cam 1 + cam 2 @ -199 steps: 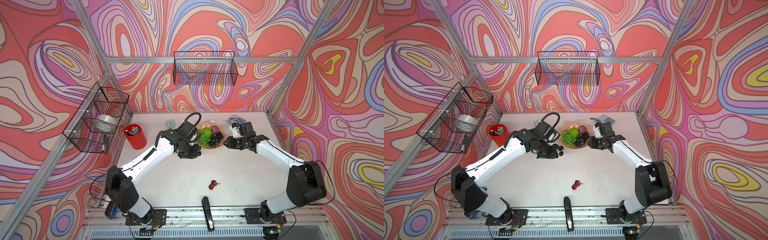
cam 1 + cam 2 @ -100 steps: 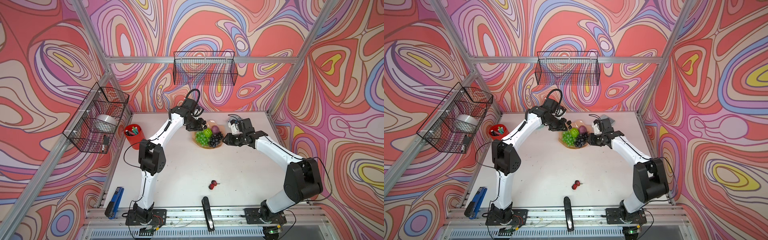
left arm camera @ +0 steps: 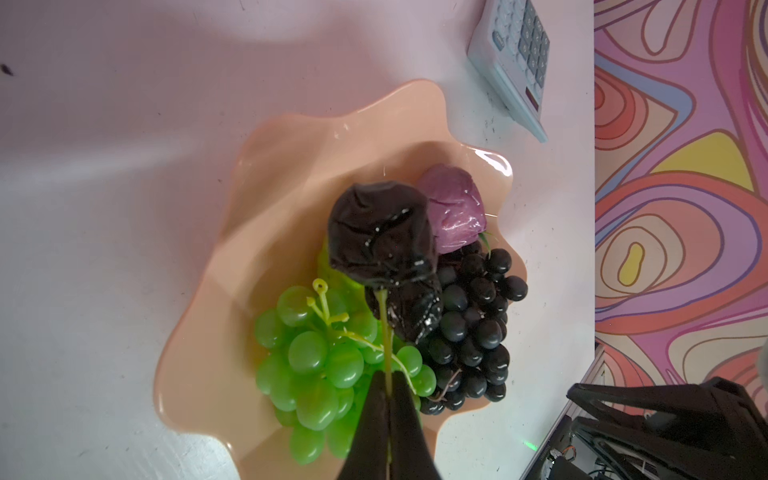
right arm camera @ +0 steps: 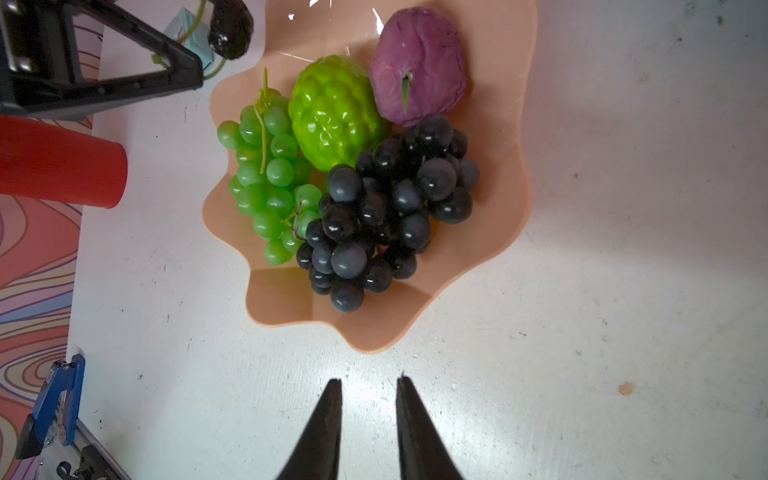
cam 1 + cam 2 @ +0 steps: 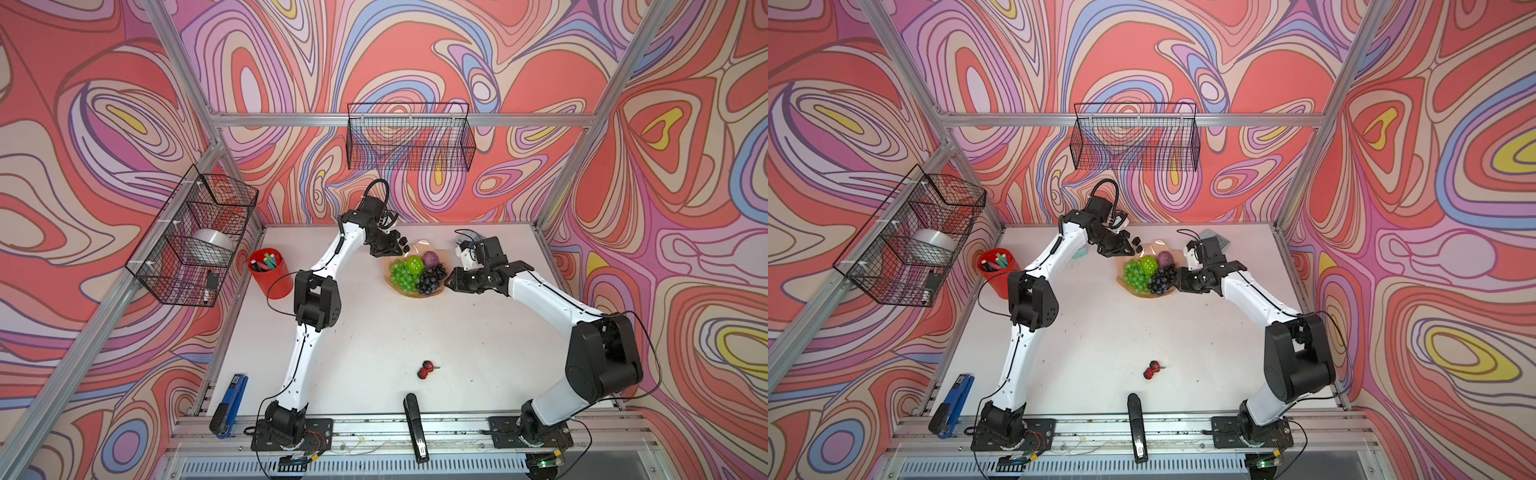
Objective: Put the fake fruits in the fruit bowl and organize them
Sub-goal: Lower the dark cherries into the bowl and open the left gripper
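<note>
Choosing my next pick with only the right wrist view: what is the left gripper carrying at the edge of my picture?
Observer: The left gripper is shut on the green stem of a black berry pair.
Operator: Is it over the bowl?
Observer: The left wrist view, looking past the pair, shows the fruit bowl right behind it.
Operator: Any fruit outside the bowl?
Observer: Yes, in both top views a red berry pair lies on the table near the front edge, far from the bowl.
</note>
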Available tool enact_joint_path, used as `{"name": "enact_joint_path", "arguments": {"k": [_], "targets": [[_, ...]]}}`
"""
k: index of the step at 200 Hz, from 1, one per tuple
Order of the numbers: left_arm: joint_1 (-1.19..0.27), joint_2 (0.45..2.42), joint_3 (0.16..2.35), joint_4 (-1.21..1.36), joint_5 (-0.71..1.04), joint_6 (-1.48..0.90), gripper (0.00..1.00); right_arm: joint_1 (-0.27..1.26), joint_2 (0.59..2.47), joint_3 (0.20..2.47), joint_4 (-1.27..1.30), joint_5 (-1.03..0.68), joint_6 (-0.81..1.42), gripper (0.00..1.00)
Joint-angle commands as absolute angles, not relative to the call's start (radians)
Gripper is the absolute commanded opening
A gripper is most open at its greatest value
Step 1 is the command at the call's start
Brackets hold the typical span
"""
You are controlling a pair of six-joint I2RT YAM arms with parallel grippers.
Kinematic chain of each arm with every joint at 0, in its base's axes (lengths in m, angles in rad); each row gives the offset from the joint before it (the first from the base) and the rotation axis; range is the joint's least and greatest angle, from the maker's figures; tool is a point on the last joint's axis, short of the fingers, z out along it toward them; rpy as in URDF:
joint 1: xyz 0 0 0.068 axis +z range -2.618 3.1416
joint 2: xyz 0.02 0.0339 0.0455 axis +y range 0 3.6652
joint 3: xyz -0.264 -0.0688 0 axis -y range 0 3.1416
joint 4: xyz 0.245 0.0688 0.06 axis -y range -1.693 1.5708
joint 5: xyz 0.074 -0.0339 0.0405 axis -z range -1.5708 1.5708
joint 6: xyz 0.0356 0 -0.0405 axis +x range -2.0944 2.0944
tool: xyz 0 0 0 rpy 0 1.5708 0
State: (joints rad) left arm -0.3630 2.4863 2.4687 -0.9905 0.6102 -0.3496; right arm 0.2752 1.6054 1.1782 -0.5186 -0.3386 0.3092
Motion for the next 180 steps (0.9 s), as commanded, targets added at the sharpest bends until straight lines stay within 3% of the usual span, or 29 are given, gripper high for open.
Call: {"name": "enact_joint_path", "arguments": {"k": [1,97,127,180], "targets": [[-0.36,2.521,2.496,-0.994,0.668,-0.354,0.0,0.272,1.623,1.201,-0.533,-0.339,0.317,0.26],[-0.357,2.57,2.502,-0.972,0.643,-0.376,0.04,0.272,1.605,1.181,-0.53,-0.325,0.33,0.26],[-0.356,2.578,2.506,-0.977,0.638,-0.375,0.09,0.272,1.606,1.178,-0.53,-0.324,0.329,0.26],[-0.356,2.57,2.504,-0.988,0.64,-0.373,0.27,0.272,1.606,1.175,-0.516,-0.327,0.34,0.26]]}}
